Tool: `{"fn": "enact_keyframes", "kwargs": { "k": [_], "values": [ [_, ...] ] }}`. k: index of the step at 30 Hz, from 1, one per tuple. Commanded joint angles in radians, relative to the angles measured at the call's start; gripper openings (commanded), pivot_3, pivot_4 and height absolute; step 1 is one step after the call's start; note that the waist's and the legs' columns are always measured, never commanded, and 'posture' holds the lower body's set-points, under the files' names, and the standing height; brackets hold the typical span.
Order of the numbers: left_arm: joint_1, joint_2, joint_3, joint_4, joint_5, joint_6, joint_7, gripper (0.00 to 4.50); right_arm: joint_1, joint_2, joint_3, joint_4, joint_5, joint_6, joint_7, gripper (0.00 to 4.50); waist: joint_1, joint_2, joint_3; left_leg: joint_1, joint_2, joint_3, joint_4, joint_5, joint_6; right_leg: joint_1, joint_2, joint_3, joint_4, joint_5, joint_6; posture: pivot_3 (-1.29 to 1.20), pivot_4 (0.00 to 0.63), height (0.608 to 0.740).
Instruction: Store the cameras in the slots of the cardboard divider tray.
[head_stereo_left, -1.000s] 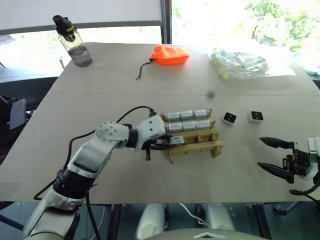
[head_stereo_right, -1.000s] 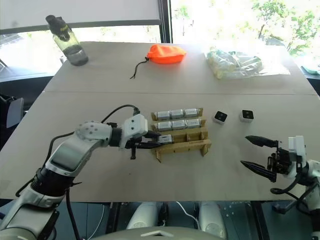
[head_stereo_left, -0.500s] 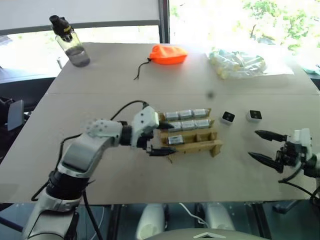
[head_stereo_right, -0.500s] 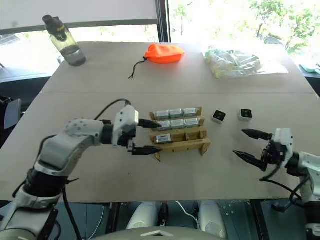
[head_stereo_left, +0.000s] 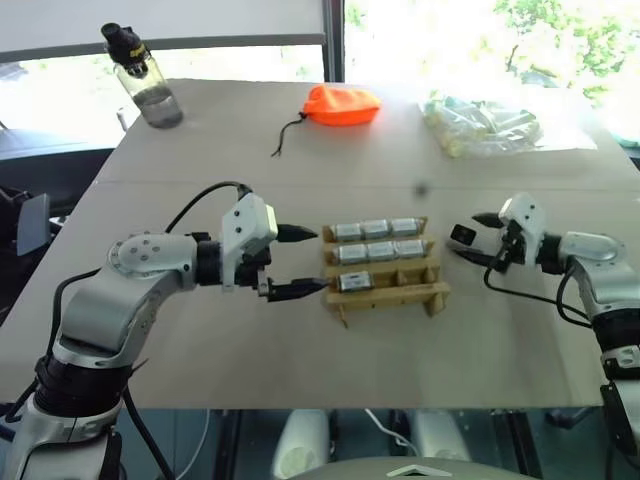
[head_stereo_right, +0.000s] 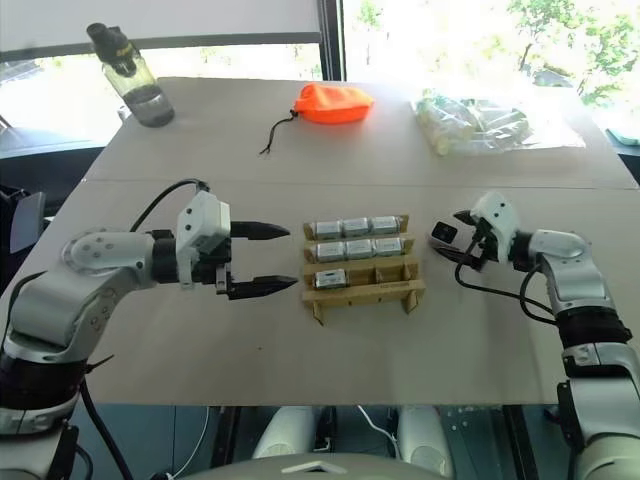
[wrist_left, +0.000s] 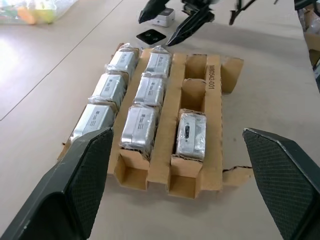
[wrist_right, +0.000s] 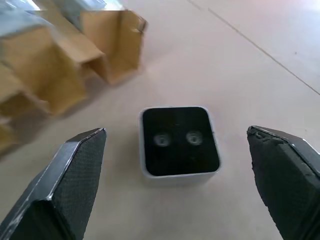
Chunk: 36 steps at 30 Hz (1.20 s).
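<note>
Now my right claw (head_stereo_right: 458, 236) is spread wide with nothing in it, its two black fingers (wrist_right: 70, 175) reaching either side of a loose camera (wrist_right: 180, 141) that lies black face up on the desk (head_stereo_left: 300, 370), neither finger touching it. A second loose camera (wrist_left: 162, 18) sits just beyond it, partly hidden behind my wrist in the head views. My left claw (head_stereo_left: 300, 262) is also wide open and empty, hovering just to the left of the cardboard divider tray (head_stereo_left: 385, 292) and pointing at it, clear of the cardboard. The tray stands between my two claws. Its far row (wrist_left: 107, 90) and middle row (wrist_left: 150, 90) each hold three silver-grey cameras, and the near row has one camera (wrist_left: 191, 134) in its left slot with two slots bare. Well beyond the tray lie an orange pouch (head_stereo_left: 342, 105) with a dark cord, a clear plastic bag (head_stereo_left: 485, 125) of pale items and a water bottle (head_stereo_left: 143, 78) with a black cap, none of them in my way.
</note>
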Motion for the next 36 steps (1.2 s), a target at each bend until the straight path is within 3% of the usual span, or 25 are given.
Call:
{"fn": "enact_keyframes", "kwargs": {
  "k": [1,9,10,15,21,28,36],
  "values": [
    [0.019,0.017,0.057,-0.068,-0.029,0.018,0.04,4.3,-0.076,0.006,0.025,0.118,-0.043,-0.018,0.02,4.5,-0.002,0.0,0.0,-0.003,0.0,0.0,0.001,0.0,0.0,-0.002,0.0,0.0,0.0,0.0,0.0,0.0,0.15,0.726],
    [0.07,0.043,0.101,-0.11,-0.055,0.029,0.068,4.3,-0.102,0.01,0.051,0.162,-0.054,-0.008,0.116,4.5,-0.003,0.0,0.0,-0.005,0.0,0.0,0.0,0.0,0.0,-0.004,-0.001,-0.001,0.0,0.0,0.0,0.0,0.15,0.726],
    [0.073,0.044,0.104,-0.111,-0.055,0.023,0.069,4.38,-0.102,0.013,0.047,0.161,-0.052,-0.012,0.116,3.92,-0.003,0.0,0.0,-0.005,0.0,0.0,0.0,0.0,0.0,-0.004,-0.001,-0.001,0.0,0.0,0.0,0.0,0.15,0.726],
    [0.067,0.037,0.102,-0.107,-0.049,-0.009,0.076,4.38,-0.089,0.007,0.035,0.144,-0.044,-0.018,0.127,1.97,-0.004,0.0,0.0,-0.003,0.0,0.0,0.001,0.0,0.0,-0.003,0.0,-0.001,0.001,0.0,0.0,0.0,0.15,0.726],
    [0.014,-0.005,0.085,-0.078,-0.085,-0.014,0.084,4.38,-0.05,-0.024,-0.008,0.04,-0.007,-0.013,0.13,1.91,-0.001,0.0,0.0,-0.004,0.0,-0.001,0.001,0.0,0.0,-0.003,-0.001,-0.002,0.0,0.0,0.0,0.0,0.15,0.726],
    [-0.133,-0.107,0.015,0.034,-0.158,0.161,0.164,4.38,-0.013,-0.055,-0.012,-0.326,0.017,-0.083,0.112,1.91,-0.004,0.001,0.001,-0.003,0.0,0.0,0.001,0.0,0.0,-0.003,-0.001,-0.002,0.001,0.0,0.0,0.0,0.15,0.726],
    [-0.342,-0.223,-0.167,0.237,-0.067,0.171,0.153,4.38,-0.045,-0.055,0.136,-0.46,-0.276,-0.561,-0.012,1.91,-0.002,0.001,0.001,-0.004,-0.001,0.0,0.002,0.001,-0.001,-0.003,0.0,-0.003,0.001,0.0,0.001,0.0,0.15,0.726]
  ]
}}
